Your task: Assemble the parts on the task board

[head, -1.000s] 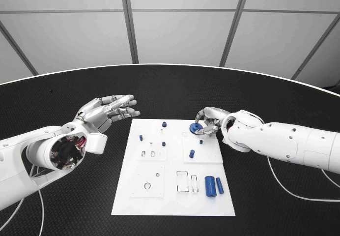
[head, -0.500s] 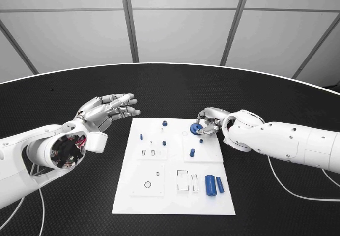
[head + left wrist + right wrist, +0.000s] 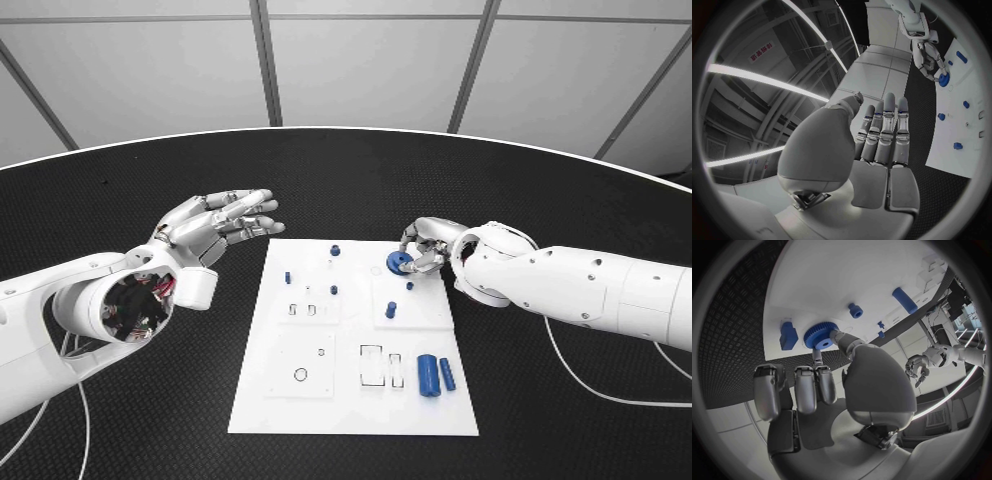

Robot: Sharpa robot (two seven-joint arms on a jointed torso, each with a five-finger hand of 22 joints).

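The white task board (image 3: 353,400) lies in the middle of the table. My right hand (image 3: 427,248) is over the board's far right part and pinches a blue gear (image 3: 397,262) between thumb and a finger. The right wrist view shows the gear (image 3: 821,336) just above the board (image 3: 848,270). My left hand (image 3: 219,226) hovers off the board's far left corner with its fingers spread and nothing in it. From the left wrist, the left hand's fingers (image 3: 882,131) are stretched out, and the right hand (image 3: 927,56) holds the gear (image 3: 943,80).
Small blue pegs (image 3: 335,251) (image 3: 286,279) (image 3: 389,311) are on the board's far half. A thick blue cylinder (image 3: 427,376) and a thinner one (image 3: 447,375) lie near its right front, beside rectangular slots (image 3: 372,368). Black table (image 3: 577,420) surrounds the board.
The left hand has not moved. The right hand keeps the blue gear in almost the same spot over the board.
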